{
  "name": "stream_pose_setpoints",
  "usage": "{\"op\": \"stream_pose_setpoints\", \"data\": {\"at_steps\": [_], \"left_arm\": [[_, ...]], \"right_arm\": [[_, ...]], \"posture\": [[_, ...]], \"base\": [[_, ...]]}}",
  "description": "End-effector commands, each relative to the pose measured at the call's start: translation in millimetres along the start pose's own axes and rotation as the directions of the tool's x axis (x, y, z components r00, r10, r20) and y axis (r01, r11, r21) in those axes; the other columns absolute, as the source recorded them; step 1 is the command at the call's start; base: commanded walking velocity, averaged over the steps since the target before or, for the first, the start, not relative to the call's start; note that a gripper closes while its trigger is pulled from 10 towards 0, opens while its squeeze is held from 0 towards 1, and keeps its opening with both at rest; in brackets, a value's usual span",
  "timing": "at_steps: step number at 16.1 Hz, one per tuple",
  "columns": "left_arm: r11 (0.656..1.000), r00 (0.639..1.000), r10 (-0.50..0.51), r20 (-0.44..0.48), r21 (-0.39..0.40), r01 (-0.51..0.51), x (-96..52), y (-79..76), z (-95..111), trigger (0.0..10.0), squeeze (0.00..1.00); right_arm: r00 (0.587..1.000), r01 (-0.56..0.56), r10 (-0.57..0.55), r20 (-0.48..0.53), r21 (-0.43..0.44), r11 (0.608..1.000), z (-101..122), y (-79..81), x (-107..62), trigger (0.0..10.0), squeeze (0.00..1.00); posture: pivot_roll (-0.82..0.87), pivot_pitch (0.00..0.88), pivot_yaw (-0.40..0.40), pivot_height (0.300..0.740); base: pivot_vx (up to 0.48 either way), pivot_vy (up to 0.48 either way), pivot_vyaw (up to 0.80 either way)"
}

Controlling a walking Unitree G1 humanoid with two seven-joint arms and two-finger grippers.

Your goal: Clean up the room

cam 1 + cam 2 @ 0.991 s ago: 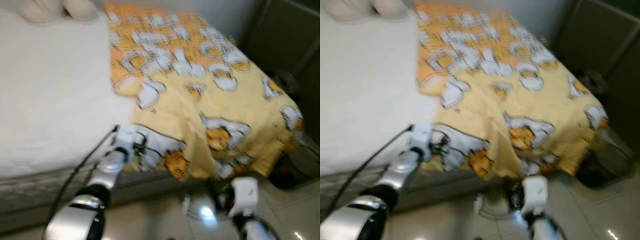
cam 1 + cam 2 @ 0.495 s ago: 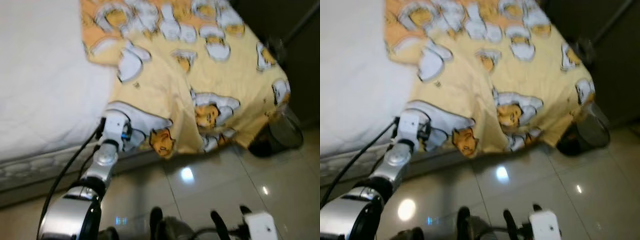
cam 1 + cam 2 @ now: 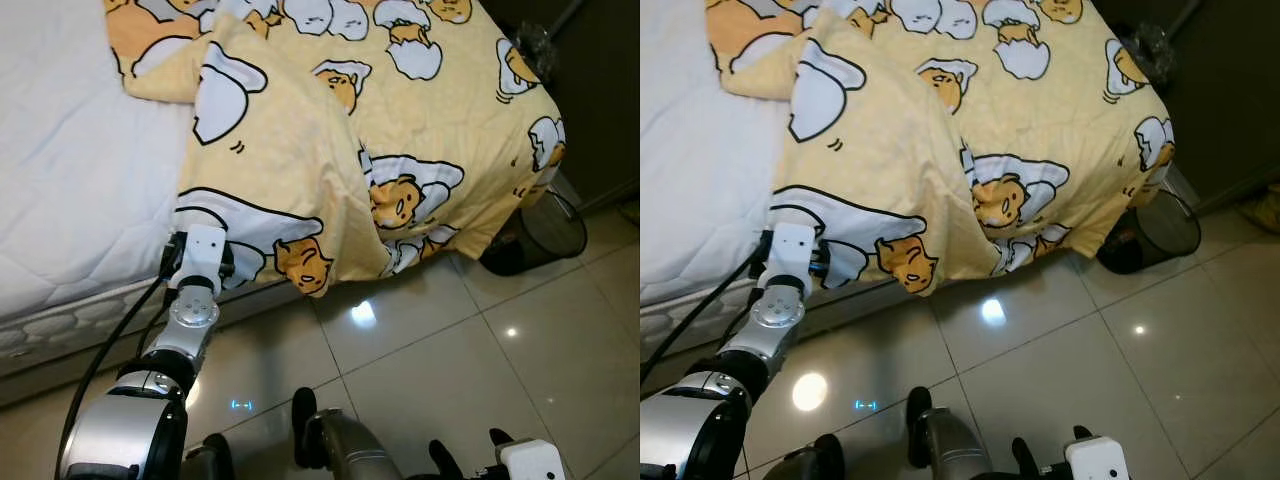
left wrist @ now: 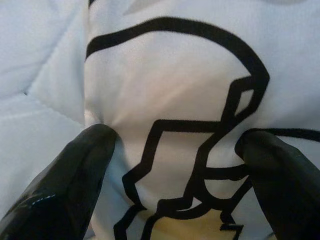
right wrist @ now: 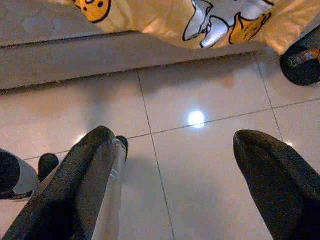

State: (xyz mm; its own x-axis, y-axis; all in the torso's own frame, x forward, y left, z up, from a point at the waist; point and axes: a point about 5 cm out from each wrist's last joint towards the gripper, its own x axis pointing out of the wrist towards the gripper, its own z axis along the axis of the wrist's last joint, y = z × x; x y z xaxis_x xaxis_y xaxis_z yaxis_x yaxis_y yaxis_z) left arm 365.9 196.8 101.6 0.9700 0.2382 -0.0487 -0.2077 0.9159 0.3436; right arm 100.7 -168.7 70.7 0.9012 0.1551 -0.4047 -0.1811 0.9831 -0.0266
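At the near edge of the bed [image 3: 70,200], the left gripper [image 4: 175,165] spreads its fingers against the soft, light blanket [image 3: 400,110], best pinched by its hanging corner.

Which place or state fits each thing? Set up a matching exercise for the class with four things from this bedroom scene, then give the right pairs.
Things:
1. yellow blanket
2. waste bin
3. left gripper
4. right gripper

Places or states:
A. open above the tiled floor
B. on the floor by the bed's corner
C. draped over the bed's edge
D. fingers open against the blanket's hanging edge

Pairs: 1-C, 2-B, 3-D, 4-A
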Motion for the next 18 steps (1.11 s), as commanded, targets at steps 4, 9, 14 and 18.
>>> {"op": "stream_pose_setpoints", "data": {"at_steps": [4,9,14,18], "left_arm": [[0.999,0.996,0.037,0.084,-0.023,-0.035,-9.2,-6.7,-1.3,10.0,0.00],[0.992,0.987,0.114,0.117,-0.064,-0.107,-8.1,5.2,2.2,10.0,0.00],[0.976,0.979,0.110,-0.171,-0.166,-0.138,-11.5,6.5,-30.9,10.0,0.00],[0.977,0.987,0.017,-0.162,-0.207,-0.050,-6.7,0.7,-23.2,10.0,0.00]], "right_arm": [[0.998,-0.012,0.011,-0.060,-0.009,1.000,-9.6,-2.4,-3.7,10.0,0.00],[0.998,-0.022,0.021,-0.056,-0.011,1.000,-8.9,-2.5,-0.7,10.0,0.00],[0.998,-0.030,0.029,-0.061,-0.013,0.999,-10.2,-3.2,4.5,10.0,0.00],[0.998,-0.024,0.023,-0.065,-0.013,1.000,-11.5,-3.2,5.2,10.0,0.00]], "posture": [[-0.27,0.426,-0.193,0.731],[-0.26,0.420,-0.194,0.731],[-0.27,0.416,-0.200,0.731],[-0.27,0.411,-0.193,0.731]], "base": [[0.000,0.000,0.00],[0.000,0.000,0.00],[0.000,0.000,0.00],[0.000,0.000,0.00]]}}
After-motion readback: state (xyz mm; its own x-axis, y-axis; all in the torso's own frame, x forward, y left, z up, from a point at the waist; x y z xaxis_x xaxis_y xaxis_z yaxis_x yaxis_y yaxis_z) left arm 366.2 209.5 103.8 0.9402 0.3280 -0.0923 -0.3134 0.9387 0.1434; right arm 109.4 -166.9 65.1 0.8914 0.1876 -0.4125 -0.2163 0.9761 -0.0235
